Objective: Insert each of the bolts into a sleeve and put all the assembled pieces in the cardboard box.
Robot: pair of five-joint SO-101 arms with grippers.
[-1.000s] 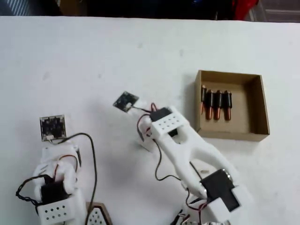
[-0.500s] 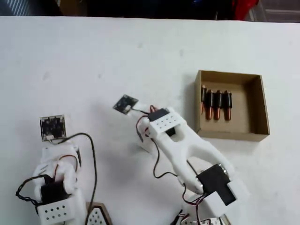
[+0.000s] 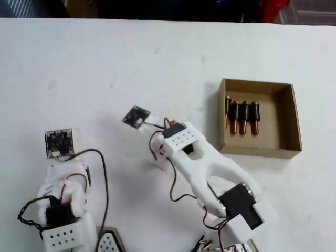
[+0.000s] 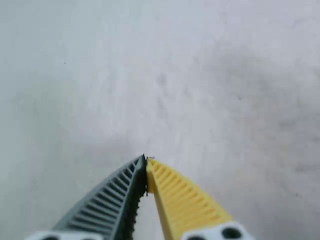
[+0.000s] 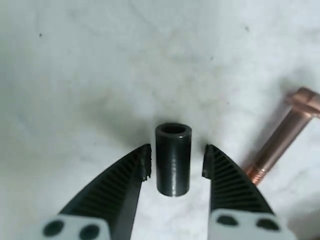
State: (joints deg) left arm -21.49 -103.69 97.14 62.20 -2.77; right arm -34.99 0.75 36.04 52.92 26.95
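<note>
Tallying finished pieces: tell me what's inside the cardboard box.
Four copper bolts in black sleeves lie side by side by one wall of the cardboard box; the remaining floor is bare. The sleeves cover the bolts' middles.

Sleeve (image 5: 173,159): black plastic, matt, smooth; between fingers of right claw (image 5: 176,161).
Bolt (image 5: 282,135), beside right claw: copper-toned metal, dull sheen, threaded tip.
Right claw: ribbed dark plastic.
Left claw (image 4: 146,165): ribbed grey and yellow plastic.
Counter (image 5: 100,60): white, matt, faintly scuffed.
</note>
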